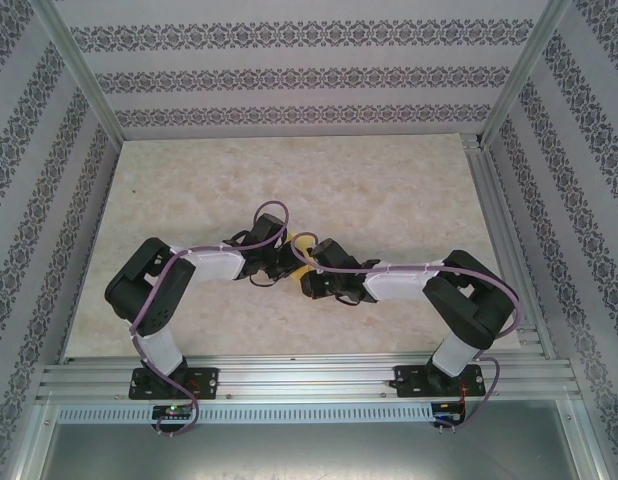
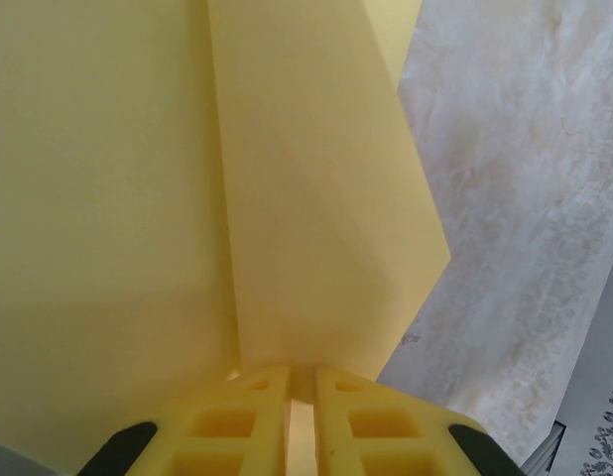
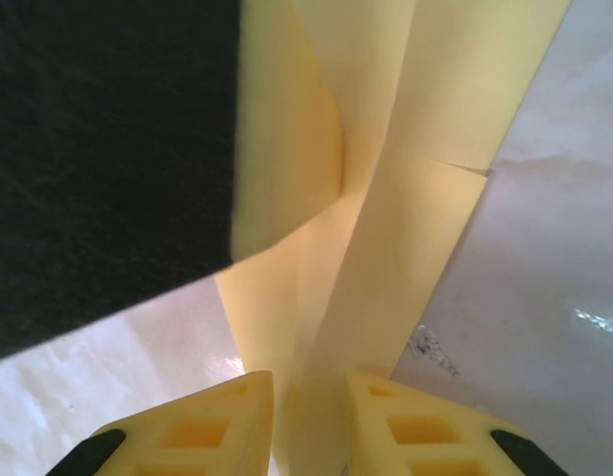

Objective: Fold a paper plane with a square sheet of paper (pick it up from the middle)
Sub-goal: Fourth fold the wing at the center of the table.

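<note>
Pale-yellow part-folded paper sheet [image 2: 138, 198] at bench [image 1: 389, 190] centre between both arms, creases running straight ahead of each tool; left tool [image 2: 302, 369] clamped on its edge, right tool [image 3: 308, 377] straddling a fold, grip unconfirmed.

The right end effector [image 3: 308, 421] is straddling the folded yellow paper [image 3: 386, 248] rising ahead of it; a black block [image 3: 108, 149] is looming ahead-left, the table [image 3: 554, 297] showing to its right.

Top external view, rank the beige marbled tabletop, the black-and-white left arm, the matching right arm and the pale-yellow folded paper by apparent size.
1. beige marbled tabletop
2. left arm and right arm: alike, so unranked
3. pale-yellow folded paper, mostly hidden by arms
</note>
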You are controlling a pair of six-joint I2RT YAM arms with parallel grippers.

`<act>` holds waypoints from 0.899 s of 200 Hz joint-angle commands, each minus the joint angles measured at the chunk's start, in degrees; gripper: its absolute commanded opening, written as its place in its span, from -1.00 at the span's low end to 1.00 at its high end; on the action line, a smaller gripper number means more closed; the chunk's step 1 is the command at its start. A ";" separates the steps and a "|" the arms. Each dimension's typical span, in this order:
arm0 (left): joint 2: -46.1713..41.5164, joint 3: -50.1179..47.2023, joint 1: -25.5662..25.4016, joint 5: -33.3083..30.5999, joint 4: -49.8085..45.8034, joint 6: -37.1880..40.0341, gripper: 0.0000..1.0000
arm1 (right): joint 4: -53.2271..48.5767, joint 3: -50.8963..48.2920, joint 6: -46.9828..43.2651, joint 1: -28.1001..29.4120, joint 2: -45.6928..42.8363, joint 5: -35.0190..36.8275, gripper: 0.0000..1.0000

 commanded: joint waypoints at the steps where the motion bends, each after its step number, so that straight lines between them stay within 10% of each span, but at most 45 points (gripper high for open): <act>1: 0.40 1.14 0.47 1.07 2.20 -0.65 -0.67 | -2.04 1.86 -1.76 0.68 0.98 3.13 -0.57; 180: -0.23 2.67 0.47 1.97 1.73 0.89 -0.48 | 19.94 -7.37 7.83 -7.20 3.35 -17.73 -0.97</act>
